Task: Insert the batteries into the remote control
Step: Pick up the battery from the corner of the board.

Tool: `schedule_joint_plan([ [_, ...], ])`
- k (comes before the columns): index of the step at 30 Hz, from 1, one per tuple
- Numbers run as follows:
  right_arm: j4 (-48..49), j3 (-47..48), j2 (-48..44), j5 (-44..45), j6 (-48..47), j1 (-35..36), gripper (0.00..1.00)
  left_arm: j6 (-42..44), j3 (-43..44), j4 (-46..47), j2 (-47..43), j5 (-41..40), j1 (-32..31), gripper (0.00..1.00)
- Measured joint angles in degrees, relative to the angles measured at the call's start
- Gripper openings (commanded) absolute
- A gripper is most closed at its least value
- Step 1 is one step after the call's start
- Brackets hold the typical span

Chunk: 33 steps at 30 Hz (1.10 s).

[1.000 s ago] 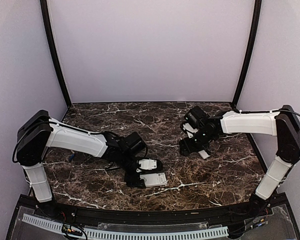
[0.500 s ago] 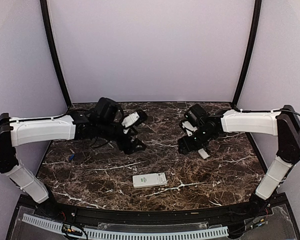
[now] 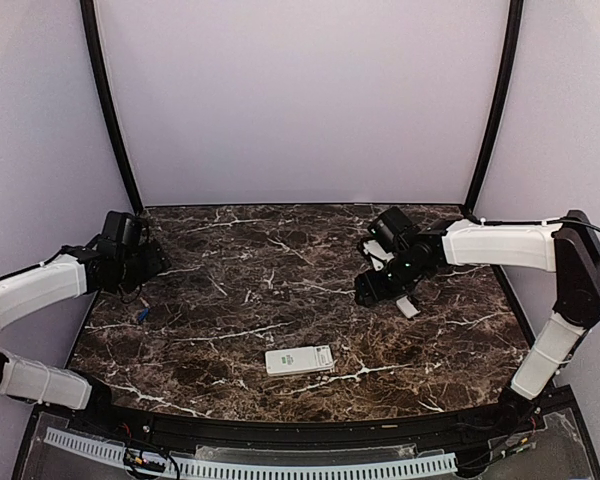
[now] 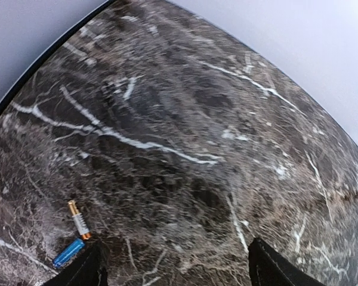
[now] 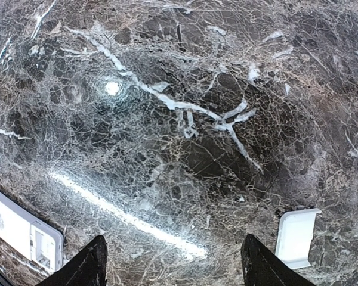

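The white remote control lies flat on the marble table near the front middle. It also shows at the bottom left of the right wrist view, back side up with its battery bay open. Its white cover lies apart on the table, just right of my right gripper, which is open and empty and hovers low at the right. Two batteries, one silver and gold and one blue, lie at the far left. My left gripper is open and empty, above the table near them.
The dark marble table is closed in by pale walls with black corner posts. The table's left edge runs close to my left gripper. A black front rail runs along the near edge.
My left arm has left the remote on the table, swung to the back middle, then drawn back to the far left by the batteries. The right arm has barely moved.
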Motion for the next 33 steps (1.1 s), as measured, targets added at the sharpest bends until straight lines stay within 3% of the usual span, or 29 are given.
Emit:
schedule_joint_plan([
  [4,0.39,-0.5,0.0,0.0,-0.07,0.0,0.73,-8.02,-2.14,-0.09,6.29,1.6,6.51,0.81],
  [10,0.92,-2.86,0.0,-0.2,-0.02,0.0,0.73,-13.11,-4.98,0.09,13.57,3.56,9.75,0.8],
  [12,0.87,-3.3,0.0,-0.72,0.0,0.0,0.73,-13.31,-4.96,0.66,14.8,3.52,10.25,0.8],
  [15,1.05,-3.65,-0.07,-1.07,0.0,0.0,0.73,-13.4,-4.9,1.44,16.94,3.41,10.88,0.72],
  [21,1.36,-4.04,-0.66,-1.51,0.0,0.0,0.72,-13.51,-4.22,2.32,18.71,2.93,12.11,0.73],
  [33,2.34,-4.13,-0.7,-2.36,-0.04,0.0,0.73,-10.84,-1.16,1.36,22.08,1.88,13.03,0.6],
])
